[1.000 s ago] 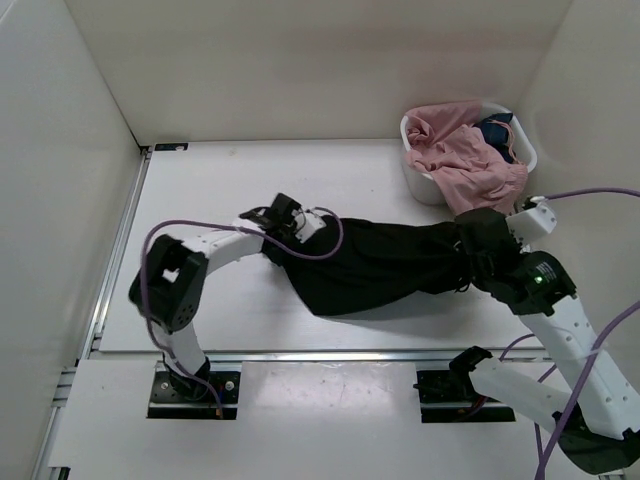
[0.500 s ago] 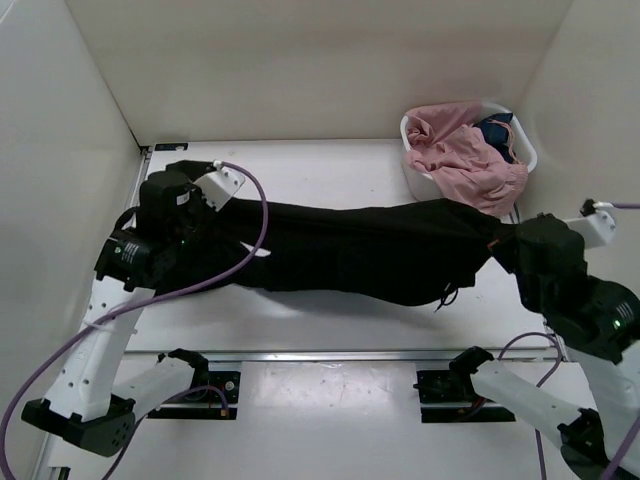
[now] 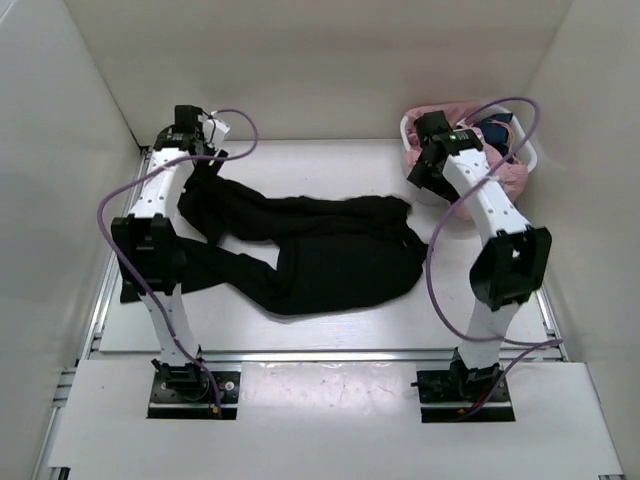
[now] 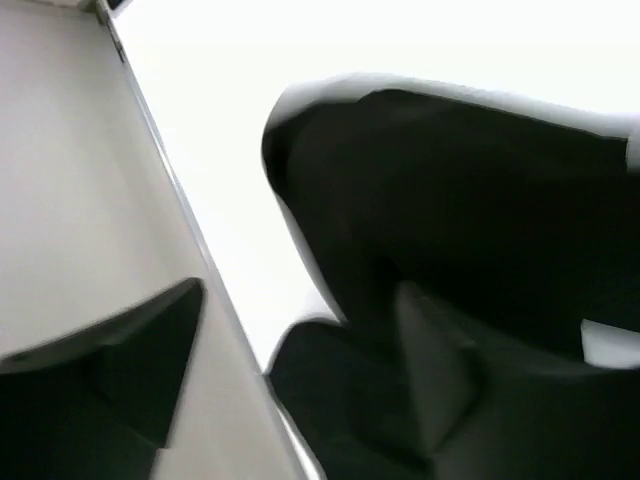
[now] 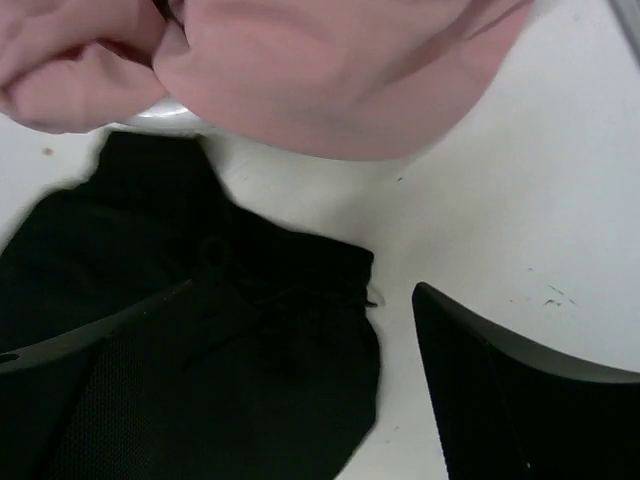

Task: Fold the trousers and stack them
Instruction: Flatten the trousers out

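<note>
Both pairs of fingers point(image 5: 500, 390) stand wide, holding nothing: left gripper point(image 4: 300, 300) upper left of the overhead view, right gripper point(image 5: 300, 288) upper right. The crumpled black fabric trousers point(image 3: 320, 255) sprawl mid-frame on the white table point(image 3: 300, 170). Pinching bunched layers would likely skew the fold, and the right could snag the pink garment point(image 3: 455, 150) overhanging the white plastic basket point(image 3: 420, 187). White walls point(image 3: 300, 70) enclose it.

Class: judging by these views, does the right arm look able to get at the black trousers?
Probably yes: the open right gripper hovers high up, just to the side of one end of the trousers, beside the basket, with nothing between them.
</note>
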`<action>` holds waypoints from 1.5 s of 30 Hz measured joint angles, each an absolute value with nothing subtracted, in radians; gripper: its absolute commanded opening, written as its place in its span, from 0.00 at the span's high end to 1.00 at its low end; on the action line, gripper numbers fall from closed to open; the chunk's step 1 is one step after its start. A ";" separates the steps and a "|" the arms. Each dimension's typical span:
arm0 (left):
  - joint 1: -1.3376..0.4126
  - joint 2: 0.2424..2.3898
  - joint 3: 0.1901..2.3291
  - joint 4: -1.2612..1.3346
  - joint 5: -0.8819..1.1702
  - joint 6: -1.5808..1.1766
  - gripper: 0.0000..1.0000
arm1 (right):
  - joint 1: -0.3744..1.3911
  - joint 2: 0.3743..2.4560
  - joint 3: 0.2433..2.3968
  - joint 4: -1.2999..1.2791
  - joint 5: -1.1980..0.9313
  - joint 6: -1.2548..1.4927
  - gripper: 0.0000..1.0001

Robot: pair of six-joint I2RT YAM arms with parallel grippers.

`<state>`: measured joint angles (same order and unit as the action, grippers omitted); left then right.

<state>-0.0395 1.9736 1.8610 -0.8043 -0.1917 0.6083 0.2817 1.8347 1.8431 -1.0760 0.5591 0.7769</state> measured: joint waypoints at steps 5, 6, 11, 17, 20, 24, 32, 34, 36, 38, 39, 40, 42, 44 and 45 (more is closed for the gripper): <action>0.044 1.945 1.810 -0.854 -0.183 0.553 0.00 | 0.285 1.739 1.666 -1.036 0.493 0.728 0.17; 0.065 1.908 1.772 -0.864 -0.170 0.541 0.00 | 0.289 1.654 1.566 -1.019 0.484 0.733 0.27; 0.249 1.610 1.431 -0.847 -0.144 0.491 0.00 | 0.218 1.271 1.124 -0.878 0.408 0.759 0.35; 0.456 1.513 1.138 -0.827 -0.145 0.447 0.00 | 0.173 1.419 0.994 -0.628 0.302 0.750 0.26; 0.563 1.538 1.075 -0.813 -0.119 0.432 0.00 | 0.171 1.508 0.970 -0.517 0.271 0.747 0.26; 0.652 1.573 1.068 -0.774 -0.104 0.418 0.00 | 0.158 1.613 0.978 -0.433 0.250 0.751 0.31; 0.650 1.746 1.063 -0.686 -0.018 0.411 0.39 | 0.153 1.708 0.988 -0.372 0.208 0.788 0.83; 0.650 1.751 1.062 -0.671 0.009 0.416 0.74 | 0.152 1.709 0.988 -0.366 0.204 0.802 1.00; 0.651 1.753 1.061 -0.668 0.028 0.435 0.86 | 0.145 1.707 0.987 -0.366 0.202 0.818 1.00; 0.653 1.752 1.061 -0.668 0.035 0.461 0.86 | 0.128 1.687 0.976 -0.373 0.203 0.831 1.00; 0.659 1.749 1.061 -0.667 0.036 0.476 0.86 | 0.115 1.663 0.964 -0.387 0.205 0.833 1.00; 0.667 1.746 1.061 -0.668 0.033 0.490 0.86 | 0.098 1.624 0.953 -0.416 0.207 0.836 1.00; 0.697 1.727 1.068 -0.677 0.024 0.529 0.86 | 0.056 1.518 0.947 -0.494 0.216 0.835 1.00; 0.736 1.694 1.105 -0.704 0.009 0.576 0.86 | 0.004 1.378 0.966 -0.566 0.223 0.828 1.00; 0.751 1.673 1.134 -0.716 0.003 0.602 0.86 | -0.029 1.307 0.989 -0.601 0.226 0.821 1.00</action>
